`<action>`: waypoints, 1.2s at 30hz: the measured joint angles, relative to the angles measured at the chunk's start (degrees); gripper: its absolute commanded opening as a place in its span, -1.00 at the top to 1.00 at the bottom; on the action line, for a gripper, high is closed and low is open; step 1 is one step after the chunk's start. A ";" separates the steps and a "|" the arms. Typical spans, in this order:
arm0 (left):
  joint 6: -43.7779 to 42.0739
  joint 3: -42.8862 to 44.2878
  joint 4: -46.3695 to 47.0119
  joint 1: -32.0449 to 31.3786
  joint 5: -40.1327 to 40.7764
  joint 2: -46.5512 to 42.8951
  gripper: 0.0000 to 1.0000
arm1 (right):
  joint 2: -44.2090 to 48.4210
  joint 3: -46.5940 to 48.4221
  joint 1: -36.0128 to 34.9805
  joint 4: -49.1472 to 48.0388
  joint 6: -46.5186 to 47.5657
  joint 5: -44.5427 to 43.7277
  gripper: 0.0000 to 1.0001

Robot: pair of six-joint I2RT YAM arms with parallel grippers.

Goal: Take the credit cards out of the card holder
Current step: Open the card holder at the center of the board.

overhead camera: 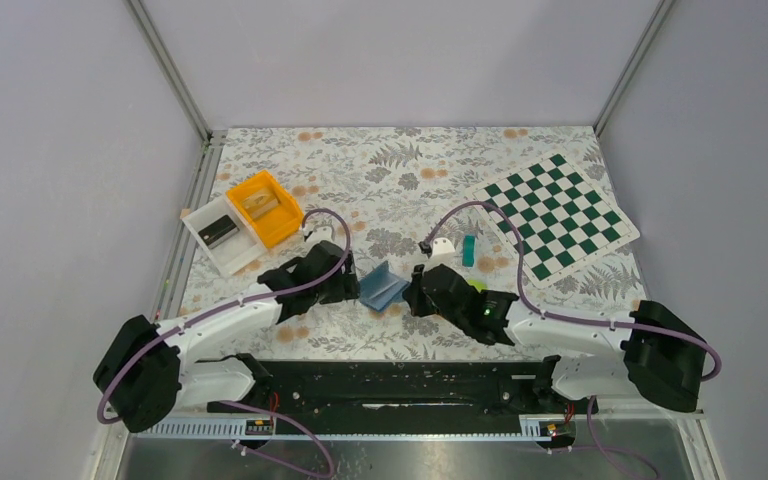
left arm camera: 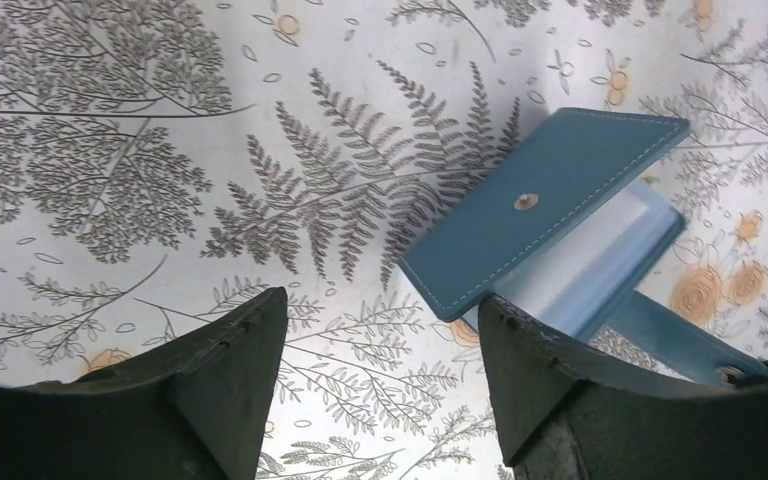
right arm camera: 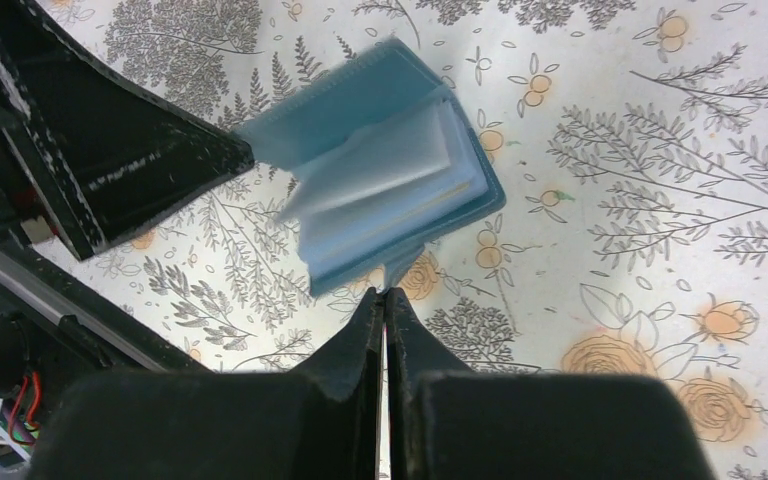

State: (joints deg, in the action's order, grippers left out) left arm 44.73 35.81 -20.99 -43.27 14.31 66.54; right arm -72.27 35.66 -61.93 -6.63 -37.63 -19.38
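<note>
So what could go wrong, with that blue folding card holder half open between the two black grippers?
The blue bifold card holder stands half open and is blurred in the right wrist view; it could flop shut or slide. The open left gripper and shut right gripper crowd it from two sides and might bump. Its pale inner sleeves hide their contents, so a gripper may pinch a cover instead.

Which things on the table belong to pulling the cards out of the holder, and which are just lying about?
Part of the job: card holder, left gripper, right gripper.

Lying about: orange bin, white bin, chessboard mat, teal block, lime-green block.
</note>
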 measured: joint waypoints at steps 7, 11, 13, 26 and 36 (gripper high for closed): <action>-0.46 0.42 -0.74 3.56 0.28 3.69 -0.32 | 1.99 -3.41 3.04 -2.03 3.58 4.63 1.00; -1.31 1.73 -1.57 4.48 -0.48 6.27 -0.32 | 2.01 -4.59 4.42 -3.02 4.83 7.54 1.00; -1.73 2.21 -1.38 4.50 -1.11 7.08 -0.30 | 2.05 -5.09 5.29 -3.52 5.35 9.03 1.00; -4.48 2.43 4.72 4.98 -10.58 10.95 -0.15 | 3.32 -6.40 9.86 -4.44 8.63 16.00 1.00; -6.16 4.07 6.05 4.98 -14.14 11.32 1.00 | 3.32 -6.40 11.23 -4.37 9.44 17.57 0.83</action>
State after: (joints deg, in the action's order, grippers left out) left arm 38.57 39.88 -14.94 -38.28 0.16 77.87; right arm -68.95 29.26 -50.70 -11.00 -28.18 -1.80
